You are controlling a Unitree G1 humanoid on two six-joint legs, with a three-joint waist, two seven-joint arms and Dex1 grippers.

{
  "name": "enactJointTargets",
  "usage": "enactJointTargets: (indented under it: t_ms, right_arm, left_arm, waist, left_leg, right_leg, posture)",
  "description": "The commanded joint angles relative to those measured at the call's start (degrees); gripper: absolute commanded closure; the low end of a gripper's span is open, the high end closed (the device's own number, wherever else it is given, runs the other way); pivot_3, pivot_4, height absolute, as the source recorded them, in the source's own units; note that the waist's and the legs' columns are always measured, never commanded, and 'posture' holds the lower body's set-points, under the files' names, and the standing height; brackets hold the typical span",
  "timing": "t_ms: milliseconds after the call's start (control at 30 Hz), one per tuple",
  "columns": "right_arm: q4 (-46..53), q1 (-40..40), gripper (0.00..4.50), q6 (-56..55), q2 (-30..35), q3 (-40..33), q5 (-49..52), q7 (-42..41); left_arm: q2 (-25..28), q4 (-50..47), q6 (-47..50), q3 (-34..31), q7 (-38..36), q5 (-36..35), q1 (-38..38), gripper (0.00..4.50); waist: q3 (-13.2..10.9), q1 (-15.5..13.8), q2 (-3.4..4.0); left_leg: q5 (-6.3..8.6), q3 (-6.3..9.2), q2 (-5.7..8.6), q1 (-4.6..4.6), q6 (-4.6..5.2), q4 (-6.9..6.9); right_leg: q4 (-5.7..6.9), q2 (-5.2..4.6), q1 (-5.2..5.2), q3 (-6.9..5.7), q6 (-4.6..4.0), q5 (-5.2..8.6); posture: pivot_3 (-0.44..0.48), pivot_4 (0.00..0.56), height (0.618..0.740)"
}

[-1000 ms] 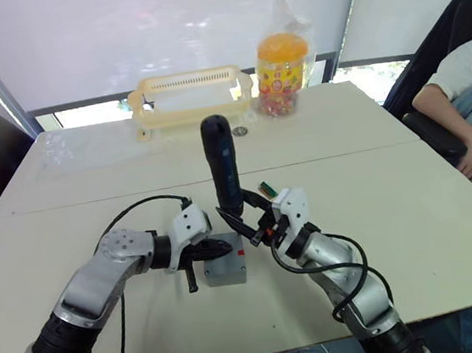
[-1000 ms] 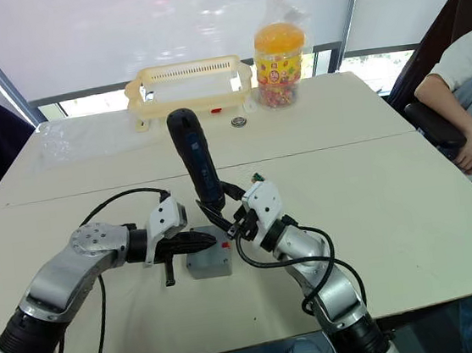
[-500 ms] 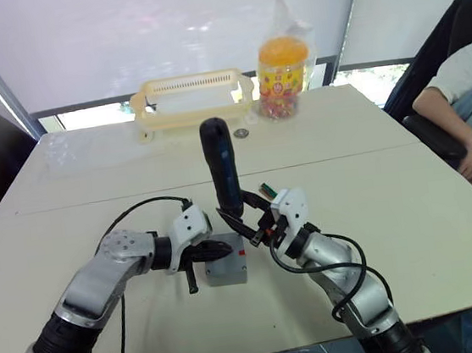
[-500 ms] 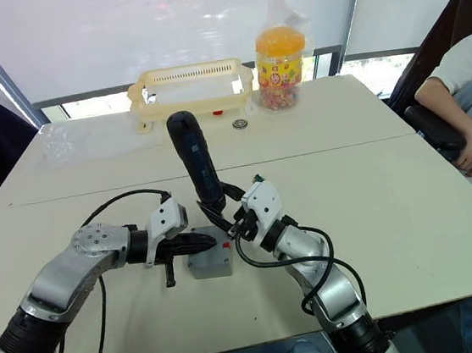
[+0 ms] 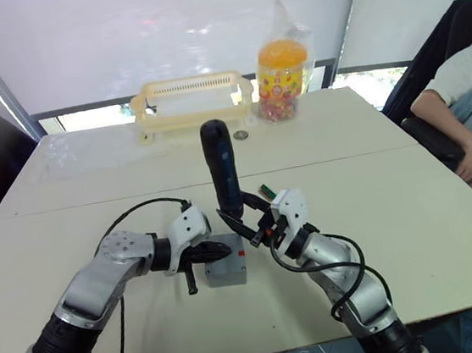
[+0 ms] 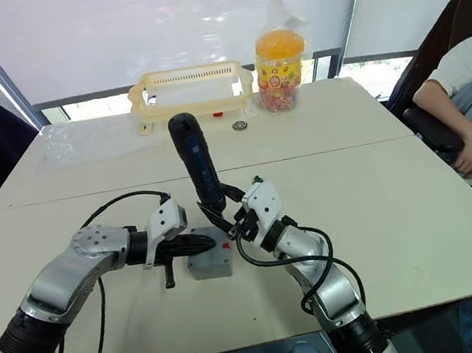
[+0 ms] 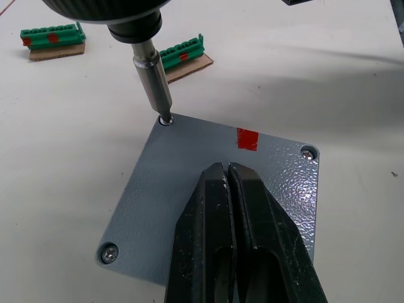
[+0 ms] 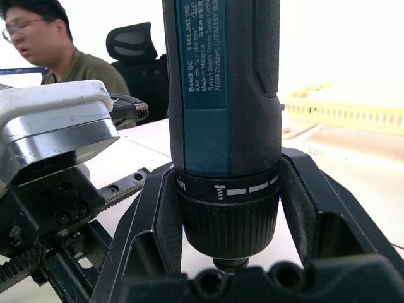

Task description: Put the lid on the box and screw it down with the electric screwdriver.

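lid sits flush on box mid-desk, clear of edges; right gripper jaws clamp electric screwdriver upright on a corner screw; left gripper jaws closed atop lid.

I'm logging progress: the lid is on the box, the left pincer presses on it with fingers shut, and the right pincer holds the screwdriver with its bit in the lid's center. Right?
Not quite. The screwdriver's bit sits in a corner screw hole of the lid, not its center; the left wrist view shows this. The rest stands: lid on the box, left pincer shut on top, right pincer gripping the screwdriver.
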State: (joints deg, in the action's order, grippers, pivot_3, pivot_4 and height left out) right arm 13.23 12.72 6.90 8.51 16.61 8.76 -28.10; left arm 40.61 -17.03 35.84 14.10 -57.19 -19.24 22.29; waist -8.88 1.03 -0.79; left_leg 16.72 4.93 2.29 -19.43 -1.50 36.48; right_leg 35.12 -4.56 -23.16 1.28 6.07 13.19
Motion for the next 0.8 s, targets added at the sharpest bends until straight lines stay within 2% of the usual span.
enactJointTargets:
  t_ms: [33,800]
  right_arm:
    - [-6.0,-2.4,2.72,2.6,0.7,1.0,-1.0,-0.5]
    - [-8.1,-2.4,2.72,0.3,0.5,0.7,-1.8,0.1]
  left_arm:
    - [1.3,1.2,1.8,1.4,0.2,1.6,-1.7,4.44]
    - [1.3,1.4,1.7,1.4,0.1,1.7,-1.6,4.44]
  waist:
    - [0.0,0.0,0.0]
    - [0.1,0.0,-0.06]
  left_leg:
    - [0.0,0.0,0.0,0.0,0.0,0.0]
    - [0.0,0.03,-0.01,0.04,-0.01,-0.2]
  right_leg:
    - [0.0,0.0,0.0,0.0,0.0,0.0]
    - [-0.06,-0.01,-0.03,0.0,-0.07,0.08]
  posture:
    - [0.0,0.15,0.74]
    - [0.0,0.15,0.74]
